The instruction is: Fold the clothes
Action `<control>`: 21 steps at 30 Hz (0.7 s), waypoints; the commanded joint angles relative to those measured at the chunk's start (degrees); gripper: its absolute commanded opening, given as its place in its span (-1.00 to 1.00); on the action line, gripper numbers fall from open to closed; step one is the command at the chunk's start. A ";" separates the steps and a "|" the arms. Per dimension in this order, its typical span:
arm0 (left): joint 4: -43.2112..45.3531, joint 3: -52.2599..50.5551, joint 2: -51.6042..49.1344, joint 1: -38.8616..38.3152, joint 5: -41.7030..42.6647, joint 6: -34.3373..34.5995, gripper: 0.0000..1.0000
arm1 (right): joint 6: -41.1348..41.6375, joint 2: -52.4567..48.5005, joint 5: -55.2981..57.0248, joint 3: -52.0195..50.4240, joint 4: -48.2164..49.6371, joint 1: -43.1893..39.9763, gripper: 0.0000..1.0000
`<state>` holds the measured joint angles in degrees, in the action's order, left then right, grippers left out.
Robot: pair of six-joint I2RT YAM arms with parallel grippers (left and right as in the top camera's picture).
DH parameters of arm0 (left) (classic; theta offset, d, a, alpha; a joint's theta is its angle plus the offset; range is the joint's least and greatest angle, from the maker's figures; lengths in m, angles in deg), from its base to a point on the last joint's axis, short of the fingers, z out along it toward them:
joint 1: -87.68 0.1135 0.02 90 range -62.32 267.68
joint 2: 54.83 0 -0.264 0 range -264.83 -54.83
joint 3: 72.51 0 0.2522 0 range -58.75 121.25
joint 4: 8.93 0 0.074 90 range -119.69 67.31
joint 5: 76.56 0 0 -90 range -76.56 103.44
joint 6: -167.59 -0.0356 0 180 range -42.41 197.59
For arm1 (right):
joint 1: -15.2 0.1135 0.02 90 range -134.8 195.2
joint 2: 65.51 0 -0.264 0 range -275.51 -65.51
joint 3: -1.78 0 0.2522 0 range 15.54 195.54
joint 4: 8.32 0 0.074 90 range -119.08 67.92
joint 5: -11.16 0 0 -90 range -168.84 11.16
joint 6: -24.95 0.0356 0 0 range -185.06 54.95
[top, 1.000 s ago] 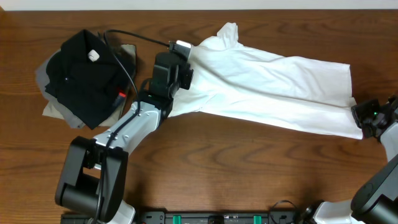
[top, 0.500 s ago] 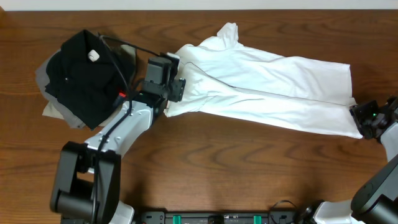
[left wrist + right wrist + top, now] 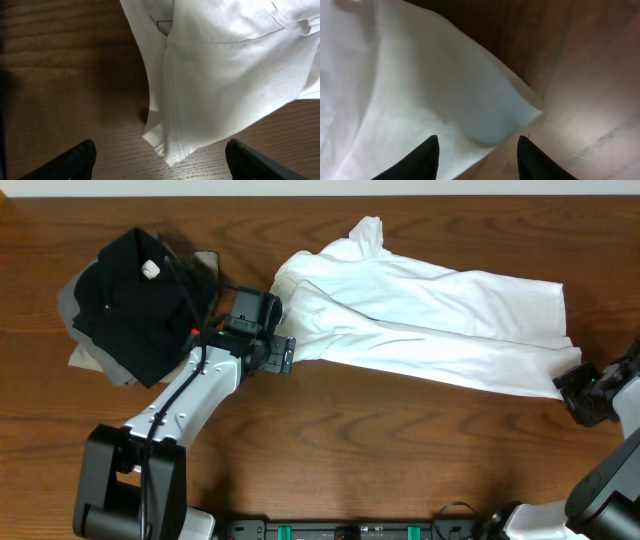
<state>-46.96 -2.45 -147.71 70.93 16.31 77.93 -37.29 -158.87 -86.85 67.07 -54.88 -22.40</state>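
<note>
My left gripper (image 3: pixel 160 150) has just let go and backed off, jaws open and empty, and my right gripper is still opening at the shirt's edge, leaving the shirt (image 3: pixel 430 315) lying folded lengthwise on the table (image 3: pixel 400 450), probably ready for another fold.

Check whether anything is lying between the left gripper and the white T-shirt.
Nothing visible does. The left gripper is open right at the edge of the white T-shirt, with only bare table between them. The black garment lies on the gripper's other side, away from the shirt.
</note>
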 commanded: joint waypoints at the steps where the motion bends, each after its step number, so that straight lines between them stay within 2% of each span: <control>1: -0.31 -0.61 -0.31 0.13 0.52 1.27 0.68 | 0.46 -0.61 -0.15 0.44 -0.50 -2.21 -0.02; 9: 2.64 -0.81 -6.71 1.75 0.57 1.27 0.68 | -0.55 -0.61 -7.28 0.44 -2.62 -6.73 -0.02; 11: 2.75 -0.81 -7.91 1.75 0.57 1.27 0.59 | -0.74 -0.61 -7.98 0.44 -2.60 -6.91 -0.03; 12: 2.75 -0.79 -8.26 1.75 0.57 1.25 0.50 | -1.09 -0.61 -8.22 0.44 -2.62 -6.91 -0.03; 13: 2.95 -0.81 -8.61 1.75 0.57 1.25 0.29 | -1.49 -0.61 -8.59 0.44 -2.78 -6.91 -0.03; 15: 3.63 -0.81 -9.01 1.81 0.55 1.25 -0.38 | -1.73 -0.61 -8.79 0.44 -3.37 -6.91 -0.04; 17: 4.35 -0.76 -9.01 1.97 0.52 1.25 -0.87 | -1.75 -0.61 -8.74 0.44 -3.93 -6.91 -0.04; 21: 4.42 -0.57 -8.20 3.48 -0.48 1.68 -0.88 | -2.54 -0.61 -7.30 0.44 -4.61 -6.93 0.05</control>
<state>-42.27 -2.78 -156.35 72.87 16.93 79.11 -38.42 -158.89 -94.52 67.07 -59.03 -28.98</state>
